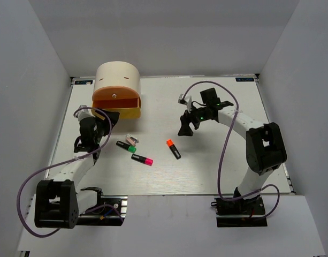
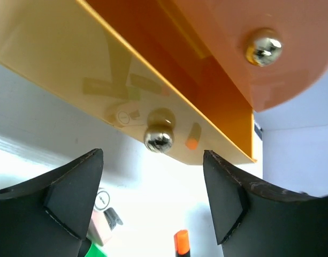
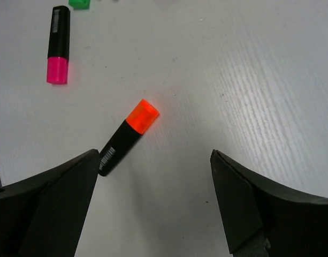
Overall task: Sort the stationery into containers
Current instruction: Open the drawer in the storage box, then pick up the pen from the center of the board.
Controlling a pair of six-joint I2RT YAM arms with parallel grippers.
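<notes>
The cream cylindrical unit (image 1: 118,77) stands at the back left. Its orange drawer (image 1: 115,99) is shut and the yellow drawer (image 1: 127,112) below it sticks out. My left gripper (image 1: 106,122) is open and empty just in front of the yellow drawer's knob (image 2: 159,138); the orange drawer's knob (image 2: 264,47) is above. The green-capped highlighter (image 1: 126,146), pink-capped highlighter (image 1: 143,159), orange-capped highlighter (image 1: 173,149) and the small pink-and-white piece (image 1: 132,138) lie mid-table. My right gripper (image 1: 186,128) is open, hovering just beyond the orange highlighter (image 3: 129,136). No white sticks show.
White walls enclose the table (image 1: 228,160) on the left, back and right. Purple cables loop beside both arms. In the right wrist view the pink highlighter (image 3: 58,45) lies at the upper left.
</notes>
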